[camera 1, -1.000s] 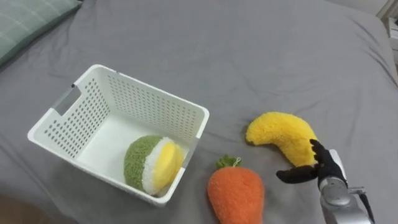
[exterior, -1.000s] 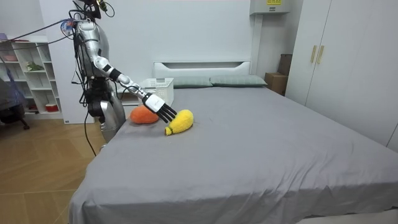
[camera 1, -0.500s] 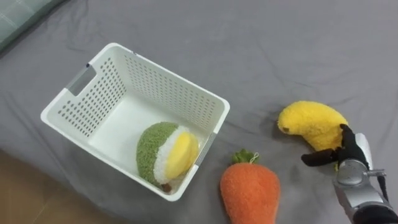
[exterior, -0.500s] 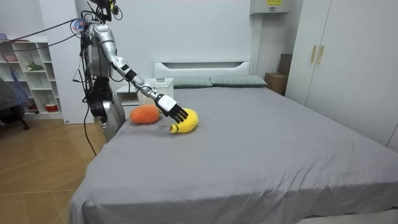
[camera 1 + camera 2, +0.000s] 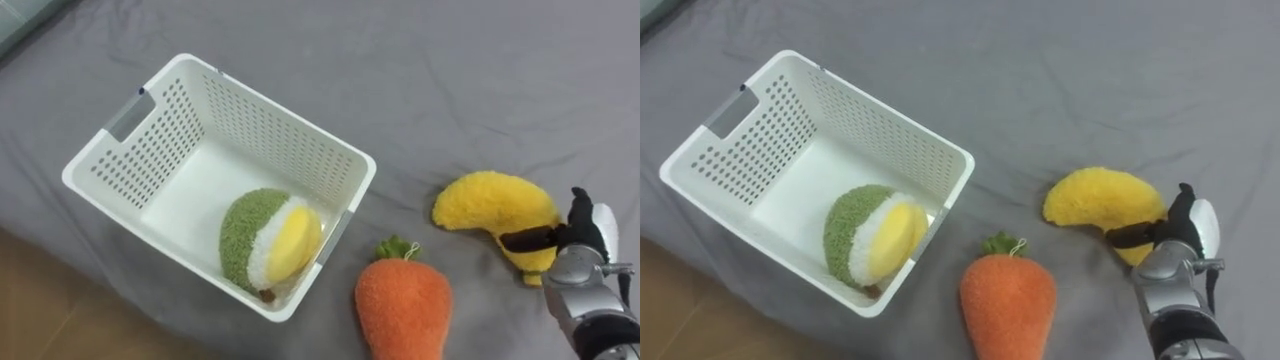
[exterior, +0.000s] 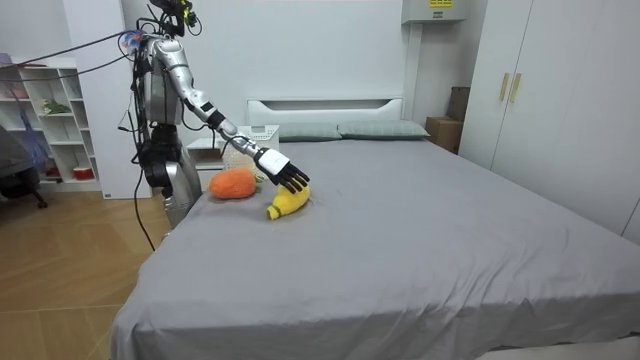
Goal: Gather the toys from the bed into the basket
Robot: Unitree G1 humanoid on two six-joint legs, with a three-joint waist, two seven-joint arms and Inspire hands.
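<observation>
Basket (image 5: 150, 150) sits on the bed (image 5: 470, 70), left side of the eye views, near the bed's edge. Round toy (image 5: 268, 240) lies inside it, in the near right corner. Carrot toy (image 5: 403, 308) lies on the bed just right of that corner, nearer the robot. Banana toy (image 5: 492, 205) lies right of the carrot toy, a bit farther back, apart from it. Right hand (image 5: 590, 235) is at the banana toy's right end, touching. Room view: robot stands beside the bed at the room view's left; pillows (image 6: 380, 130) at the far end.
</observation>
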